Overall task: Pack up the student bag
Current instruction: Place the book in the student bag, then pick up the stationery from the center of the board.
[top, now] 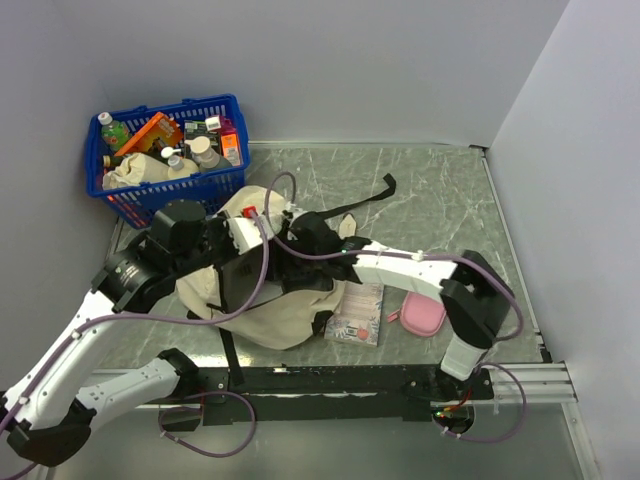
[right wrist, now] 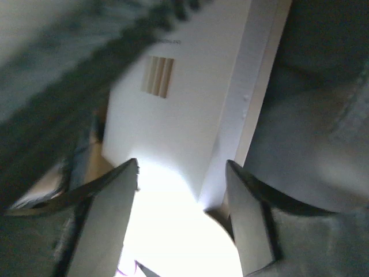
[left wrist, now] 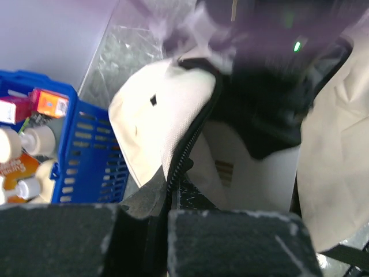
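The student bag [top: 275,318], cream fabric with black straps, lies slumped in the middle of the table. My left gripper [left wrist: 164,216] is shut on the bag's zipper edge [left wrist: 184,156] and holds the mouth up. A white book [left wrist: 253,179] stands inside the dark opening. My right arm [top: 390,265] reaches in from the right. In the right wrist view, my right gripper [right wrist: 181,167] is open. Its fingers [right wrist: 109,213] stand on either side of the white book [right wrist: 184,104], apart from it. Glare washes out the space between them.
A blue plastic basket [top: 232,112] full of bottles and packets stands at the back left, close behind the bag. A patterned book [top: 358,312] and a small pink pouch [top: 417,315] lie on the table to the bag's right. Grey walls close in the table.
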Controlling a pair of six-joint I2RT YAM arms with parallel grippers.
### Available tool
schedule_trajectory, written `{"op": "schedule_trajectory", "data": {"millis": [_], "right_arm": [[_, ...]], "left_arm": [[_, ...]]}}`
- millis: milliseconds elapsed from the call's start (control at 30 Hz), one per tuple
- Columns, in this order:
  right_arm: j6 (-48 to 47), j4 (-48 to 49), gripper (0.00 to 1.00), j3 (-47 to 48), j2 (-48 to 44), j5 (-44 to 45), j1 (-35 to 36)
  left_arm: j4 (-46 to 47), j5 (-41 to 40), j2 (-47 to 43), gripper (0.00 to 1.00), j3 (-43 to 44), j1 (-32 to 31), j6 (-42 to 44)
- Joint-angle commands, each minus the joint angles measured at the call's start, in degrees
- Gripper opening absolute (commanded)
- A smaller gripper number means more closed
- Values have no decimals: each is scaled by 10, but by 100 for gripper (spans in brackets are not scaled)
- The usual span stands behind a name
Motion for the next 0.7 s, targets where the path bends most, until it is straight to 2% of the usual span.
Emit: {"op": "schedule_trajectory", "data": {"millis": [0, 133, 267, 300, 333, 367, 467, 500, 600, 667], "right_arm": [[-28, 13, 74, -72, -143, 17, -42], [-24, -28, 77, -136, -258, 36, -77], [-9, -83, 77, -196, -341, 83, -121], [-2, -118, 77, -200, -357, 104, -131], [25, -158, 77, -193, -362, 187, -142], [42, -246, 77, -188, -364, 227, -162], [106, -345, 88, -193, -390, 287, -218], [125, -367, 100, -194, -402, 301, -232], [162, -468, 100, -176, -419, 331, -287], [164, -479, 100, -184, -435, 315, -319]], "left_arm": [[17, -27, -27, 1, -37, 3, -7], [30, -42, -39, 1, -106, 15, -29], [53, -77, -50, 1, -122, 57, -23], [61, -73, -52, 1, -122, 71, -16], [65, -66, -58, 1, -123, 97, -13], [68, -56, -60, 1, -123, 108, -9], [61, -12, -57, 1, -105, 121, -21], [61, -1, -54, 1, -92, 121, -25], [56, 43, -28, 1, -67, 121, -34], [54, 66, -15, 1, -52, 120, -37]]}}
